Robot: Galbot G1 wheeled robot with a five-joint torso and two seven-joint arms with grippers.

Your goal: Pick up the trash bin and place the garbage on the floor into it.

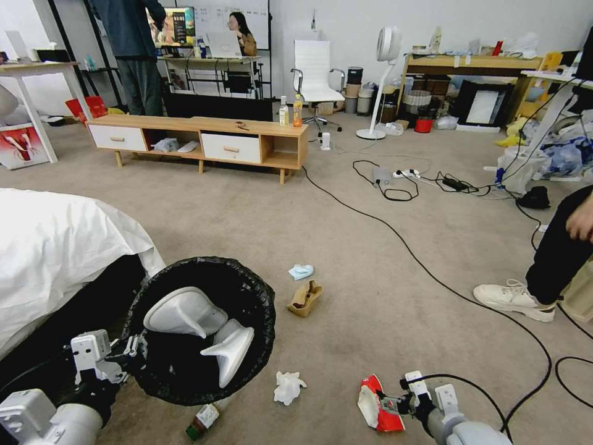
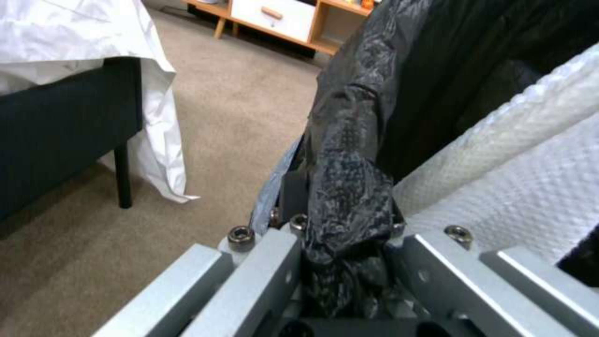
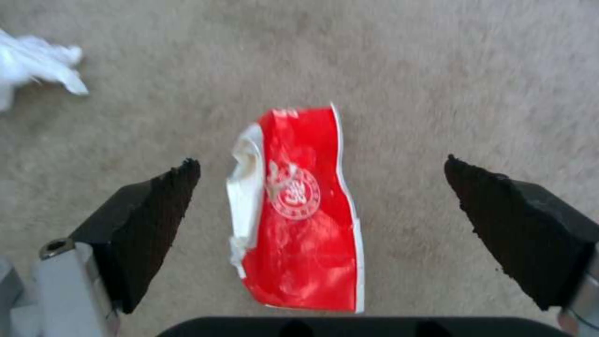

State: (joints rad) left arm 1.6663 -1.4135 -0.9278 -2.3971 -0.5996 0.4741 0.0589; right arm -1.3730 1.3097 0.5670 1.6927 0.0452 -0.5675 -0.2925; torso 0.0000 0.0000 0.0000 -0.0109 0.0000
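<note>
The right gripper (image 3: pixel 318 168) stood spread over the red-and-white carton (image 3: pixel 299 210), one finger to each side, bare floor (image 3: pixel 437 70) around. The left gripper (image 2: pixel 346 234) pinched the trash bin (image 1: pixel 204 327) rim, its bag hiding the fingertips. A tissue (image 1: pixel 288 387) lay between them.

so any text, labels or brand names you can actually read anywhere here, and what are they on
None can be read letter for letter.
red-and-white carton, between the open right gripper fingers: a round white seal and white marks, too blurred to read.
small bottle on the carpet by the trash bin, which the left gripper holds by its rim: label too small.
Two upright bottles on the wooden cabinet: labels too small.
</note>
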